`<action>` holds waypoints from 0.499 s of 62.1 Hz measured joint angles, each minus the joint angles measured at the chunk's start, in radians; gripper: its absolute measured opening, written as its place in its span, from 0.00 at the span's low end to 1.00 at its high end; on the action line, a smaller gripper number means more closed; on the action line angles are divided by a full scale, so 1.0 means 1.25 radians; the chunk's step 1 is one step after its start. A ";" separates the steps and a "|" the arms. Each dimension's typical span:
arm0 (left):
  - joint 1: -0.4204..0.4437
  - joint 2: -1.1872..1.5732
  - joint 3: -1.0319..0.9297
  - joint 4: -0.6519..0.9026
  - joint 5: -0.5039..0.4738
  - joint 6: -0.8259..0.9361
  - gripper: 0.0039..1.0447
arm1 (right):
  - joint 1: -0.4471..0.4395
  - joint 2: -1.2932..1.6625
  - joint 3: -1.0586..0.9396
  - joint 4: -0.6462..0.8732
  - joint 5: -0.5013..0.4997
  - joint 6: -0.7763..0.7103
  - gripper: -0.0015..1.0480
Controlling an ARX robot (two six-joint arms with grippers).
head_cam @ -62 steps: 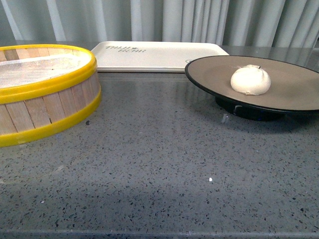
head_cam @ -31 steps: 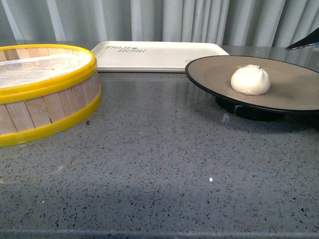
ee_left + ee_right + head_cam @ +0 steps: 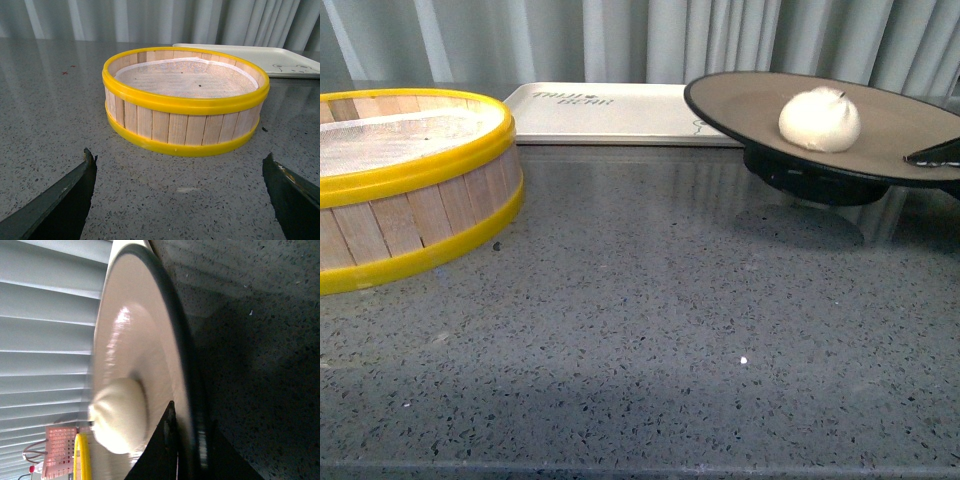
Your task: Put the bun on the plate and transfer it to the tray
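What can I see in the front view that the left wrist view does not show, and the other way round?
Only front view: the plate with the bun on it, held clear of the counter by the right hand at its rim. Only left wrist view: the left hand, open, holding nothing. Both: the steamer basket, the tray, the grey counter.

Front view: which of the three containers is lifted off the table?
The black-rimmed plate holding the bun: its foot hangs clear of the table, shadow below. The yellow-rimmed basket and the white tray both rest on it.
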 joint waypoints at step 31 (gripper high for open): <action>0.000 0.000 0.000 0.000 0.000 0.000 0.94 | -0.012 -0.168 -0.036 0.057 0.001 -0.027 0.03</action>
